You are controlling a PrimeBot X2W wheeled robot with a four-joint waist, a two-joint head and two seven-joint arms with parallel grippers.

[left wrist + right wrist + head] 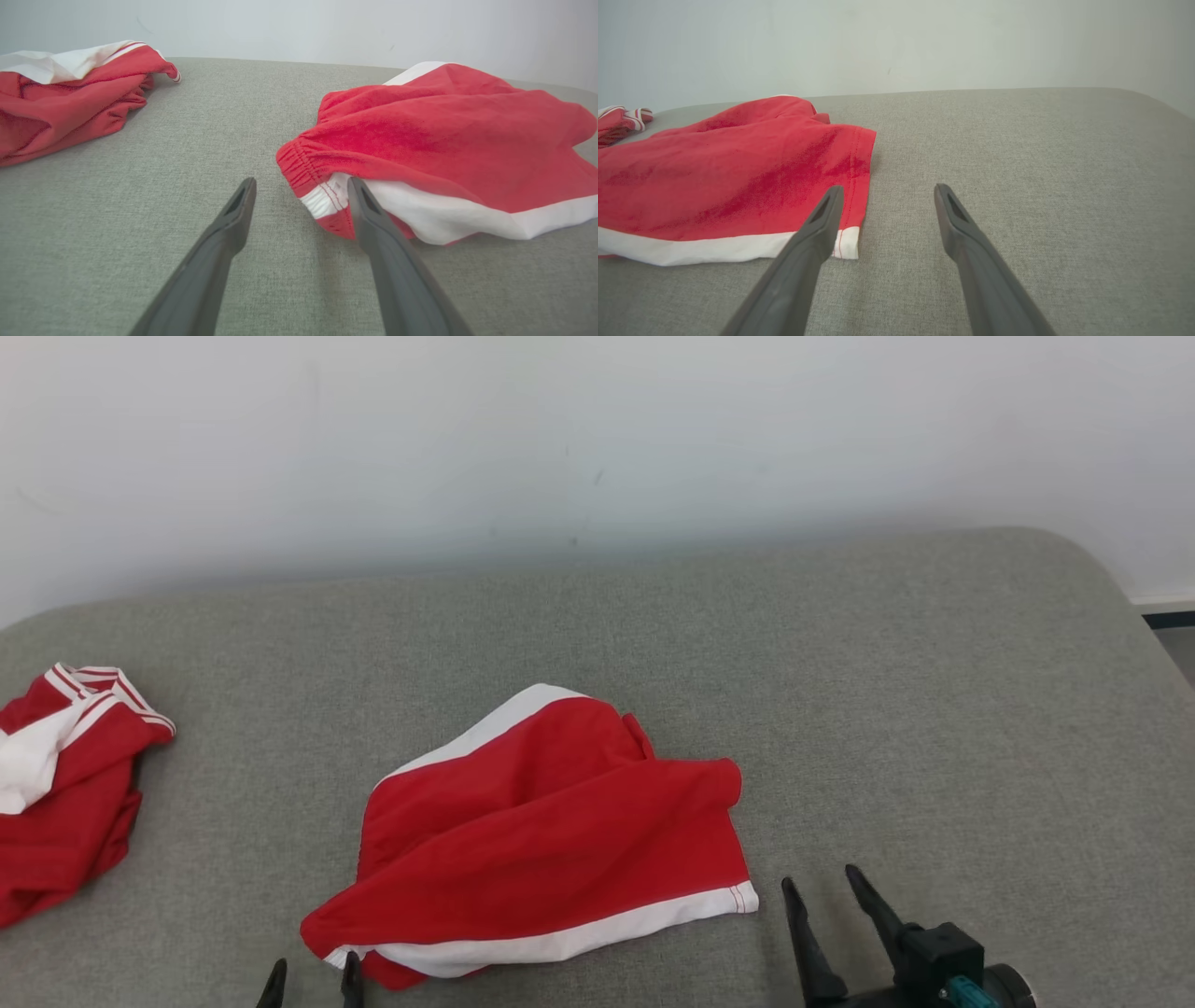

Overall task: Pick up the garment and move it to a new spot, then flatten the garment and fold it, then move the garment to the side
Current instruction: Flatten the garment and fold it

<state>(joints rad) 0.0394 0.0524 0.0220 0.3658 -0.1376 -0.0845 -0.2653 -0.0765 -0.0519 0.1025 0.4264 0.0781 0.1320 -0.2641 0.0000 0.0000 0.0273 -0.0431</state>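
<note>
The garment [65, 793], a red jersey with white sleeve cloth and red-and-white striped trim, lies crumpled at the far left of the grey padded surface [934, 709]. In the left wrist view the garment [70, 102] sits at the upper left, well away from the fingers. It peeks in at the left edge of the right wrist view as a striped bit of garment [621, 122]. My left gripper [313, 980] [302, 186] stands open at the near edge, its right fingertip at the corner of the red shorts. My right gripper [822, 880] [888, 190] is open and holds nothing.
Red shorts with white edging [551, 840] [444, 140] [728, 186] lie rumpled in the middle, between the two grippers. A pale wall [597, 448] rises behind the surface. The surface's rounded right corner [1111, 579] drops off at the far right.
</note>
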